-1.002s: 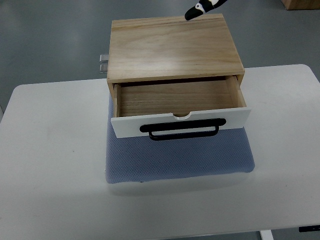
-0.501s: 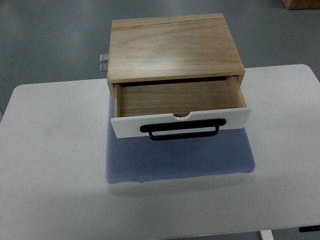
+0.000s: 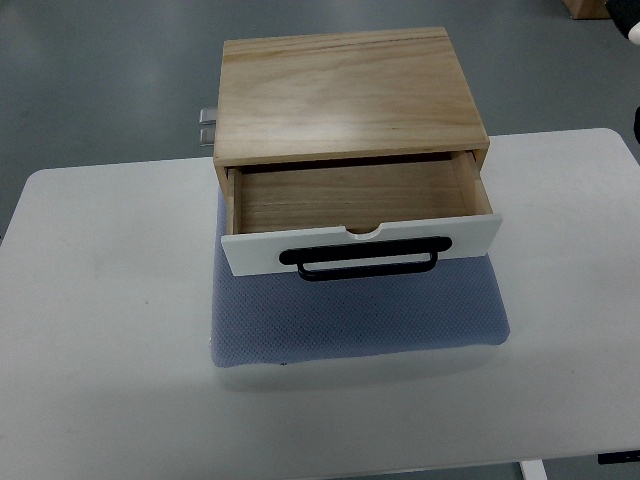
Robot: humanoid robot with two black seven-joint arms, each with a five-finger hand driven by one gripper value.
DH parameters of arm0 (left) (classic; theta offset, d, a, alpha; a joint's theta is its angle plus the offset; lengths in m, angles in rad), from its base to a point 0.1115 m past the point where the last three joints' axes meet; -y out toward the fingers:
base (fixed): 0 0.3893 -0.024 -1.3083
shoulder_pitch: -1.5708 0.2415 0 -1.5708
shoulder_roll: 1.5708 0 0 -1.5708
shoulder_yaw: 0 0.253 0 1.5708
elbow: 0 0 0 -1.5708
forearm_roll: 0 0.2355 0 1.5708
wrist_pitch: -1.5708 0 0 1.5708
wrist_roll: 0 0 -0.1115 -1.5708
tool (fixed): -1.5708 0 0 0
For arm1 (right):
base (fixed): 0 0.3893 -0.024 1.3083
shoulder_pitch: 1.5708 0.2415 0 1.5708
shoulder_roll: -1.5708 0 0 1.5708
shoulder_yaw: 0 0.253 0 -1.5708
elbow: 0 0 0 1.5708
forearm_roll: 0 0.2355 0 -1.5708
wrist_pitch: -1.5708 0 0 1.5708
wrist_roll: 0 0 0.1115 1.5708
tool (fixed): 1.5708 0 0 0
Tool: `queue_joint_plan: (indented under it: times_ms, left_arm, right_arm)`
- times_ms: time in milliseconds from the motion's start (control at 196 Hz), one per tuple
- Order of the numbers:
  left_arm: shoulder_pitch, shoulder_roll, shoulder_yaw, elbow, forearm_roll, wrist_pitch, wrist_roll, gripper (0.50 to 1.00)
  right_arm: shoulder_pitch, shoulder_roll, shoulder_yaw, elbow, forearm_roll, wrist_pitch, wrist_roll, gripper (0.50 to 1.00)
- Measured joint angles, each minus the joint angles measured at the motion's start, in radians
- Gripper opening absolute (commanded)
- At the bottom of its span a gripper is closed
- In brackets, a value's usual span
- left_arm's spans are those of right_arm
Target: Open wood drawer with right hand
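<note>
Wood drawer (image 3: pixel 355 205) sits centre frame, already pulled out and empty, on a blue mat (image 3: pixel 355 320) on the white surface (image 3: pixel 100 300). Likely light, stiff, slides easily. Grip the black handle (image 3: pixel 360 257). No hand visible; fingers cannot be judged.

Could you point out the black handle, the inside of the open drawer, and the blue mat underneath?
black handle (image 3: pixel 360 261): top view, middle of its bar on the white drawer front.
drawer (image 3: pixel 350 195): top view, bare wooden floor inside it.
blue mat (image 3: pixel 360 315): top view, bare part in front of the drawer.
</note>
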Motion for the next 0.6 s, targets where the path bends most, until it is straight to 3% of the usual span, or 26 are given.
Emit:
queue_joint_plan:
  times_ms: [598]
  left_arm:
    - [0.0, 0.0, 0.0, 0.0, 0.0, 0.0, 0.0, 1.0]
  right_arm:
    - [-0.047, 0.05, 0.002, 0.002, -0.006, -0.077, 0.007, 0.944]
